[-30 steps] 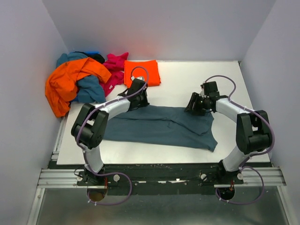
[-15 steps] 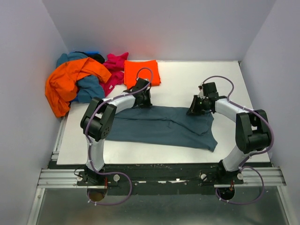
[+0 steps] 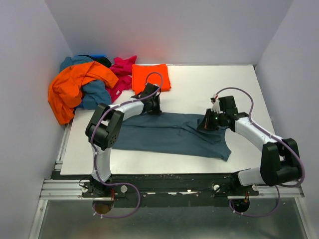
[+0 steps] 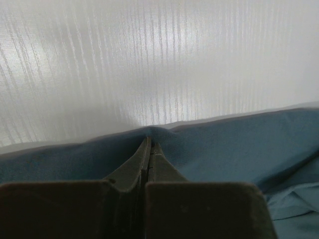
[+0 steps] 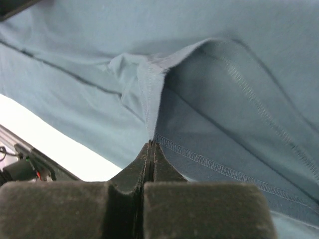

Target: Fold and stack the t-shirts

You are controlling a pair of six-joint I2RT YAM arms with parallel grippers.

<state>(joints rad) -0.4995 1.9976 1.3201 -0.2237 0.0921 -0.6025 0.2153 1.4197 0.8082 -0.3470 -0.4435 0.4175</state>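
A slate blue-grey t-shirt [image 3: 164, 135] lies spread across the middle of the table. My left gripper [image 3: 152, 107] sits at the shirt's far edge, shut on a pinch of its cloth [image 4: 224, 147]; the left wrist view shows the jaws [image 4: 149, 142] pressed together at that edge. On the shirt's right part, my right gripper [image 3: 206, 124] is shut on a raised fold along a stitched hem [image 5: 234, 119], jaws [image 5: 151, 145] closed tight. A folded bright orange-red t-shirt [image 3: 150, 77] lies flat behind the left gripper.
A heap of loose shirts sits at the back left: orange [image 3: 72, 88], teal [image 3: 97, 95], magenta [image 3: 120, 73]. Part of it hangs over the white table's [image 3: 214, 82] left edge. Grey walls close in on three sides.
My right gripper has shut on the shirt's fold and shifted slightly nearer, the arm stretching out. The left arm's elbow swung inward early on, with the gripper staying shut at the far edge.
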